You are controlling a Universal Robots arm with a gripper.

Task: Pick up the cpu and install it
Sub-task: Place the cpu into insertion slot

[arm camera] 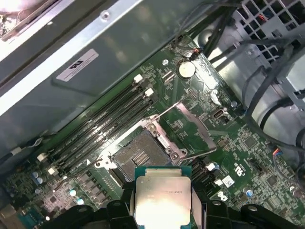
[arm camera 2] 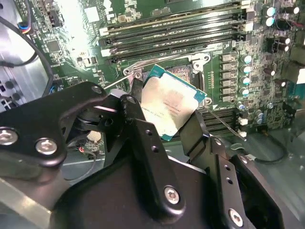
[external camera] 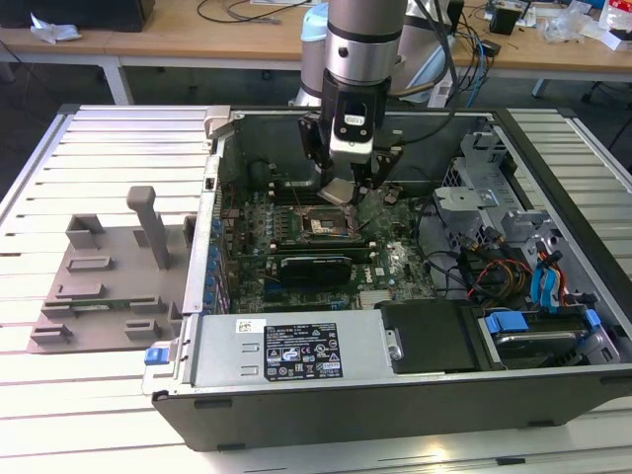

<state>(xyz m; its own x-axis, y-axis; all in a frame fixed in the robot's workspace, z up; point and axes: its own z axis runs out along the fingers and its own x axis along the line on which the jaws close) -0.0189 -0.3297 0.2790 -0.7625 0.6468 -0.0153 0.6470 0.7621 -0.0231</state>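
**Silver lid up, chip pinched over the open socket**

Silvery metal is what catches your eye. The cpu (arm camera 2: 174, 107) is clamped in the gripper (arm camera: 163, 204), with black fingers (arm camera 2: 136, 114) on two opposite edges, so the jaws are closed down to the chip's width and holding it. It's hanging in the air inside the computer case (external camera: 296, 346), close above the motherboard (arm camera: 248, 152) and touching nothing else. The socket (arm camera: 138, 157) sits below it and a bit off to one side, next to the memory slots (arm camera: 95, 138). Its retention frame (arm camera: 190, 126) is flipped open, out of the way.

The chip's basically square, so there's no real long axis to speak of. The metal face points up at the wrist and the green underside faces the board. In the exterior view it looks tipped rather than flat. In the first wrist view its edges don't run parallel with the socket's, so my guess is it isn't squared up yet.
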